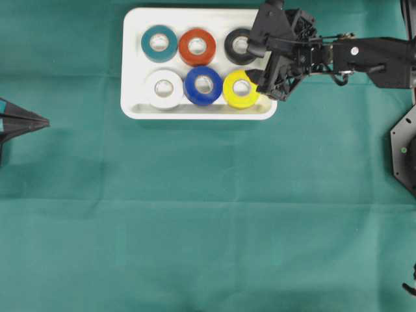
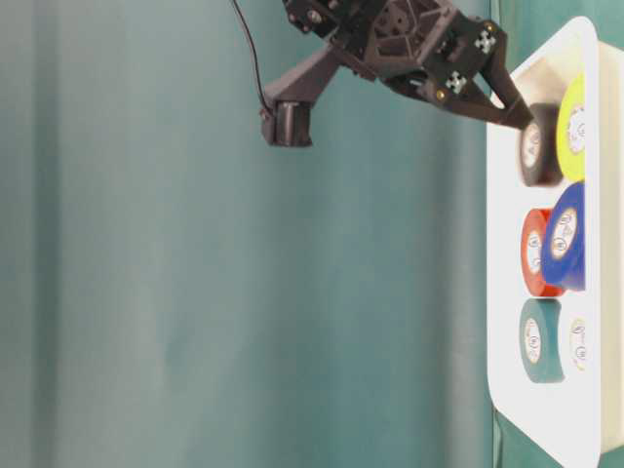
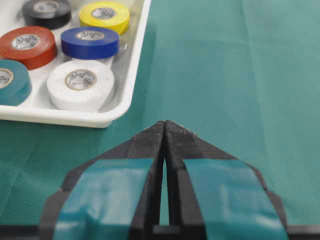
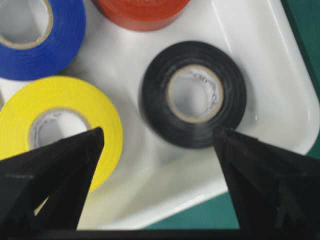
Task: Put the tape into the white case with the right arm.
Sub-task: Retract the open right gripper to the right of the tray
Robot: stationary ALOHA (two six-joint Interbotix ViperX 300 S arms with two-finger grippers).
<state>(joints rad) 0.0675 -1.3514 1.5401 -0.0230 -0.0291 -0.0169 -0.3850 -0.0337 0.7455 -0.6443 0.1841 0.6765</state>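
Note:
The white case (image 1: 195,114) lies at the top middle of the green cloth and holds several tape rolls lying flat. The black roll (image 4: 155,100) lies in the case's far right corner, the yellow roll (image 4: 75,102) beside it. My right gripper (image 4: 159,132) hovers open over the case's right end, with nothing between its fingers. One fingertip is over the yellow roll and the other at the black roll's edge. Overhead, the right gripper (image 1: 252,64) covers part of the black roll (image 1: 235,47) and the yellow roll (image 1: 239,91). My left gripper (image 3: 165,122) is shut and empty.
Teal (image 1: 159,43), red (image 1: 197,46), white (image 1: 164,88) and blue (image 1: 203,85) rolls fill the rest of the case. The left gripper (image 1: 44,121) hovers at the table's left edge. A black arm base (image 1: 406,149) stands at the right edge.

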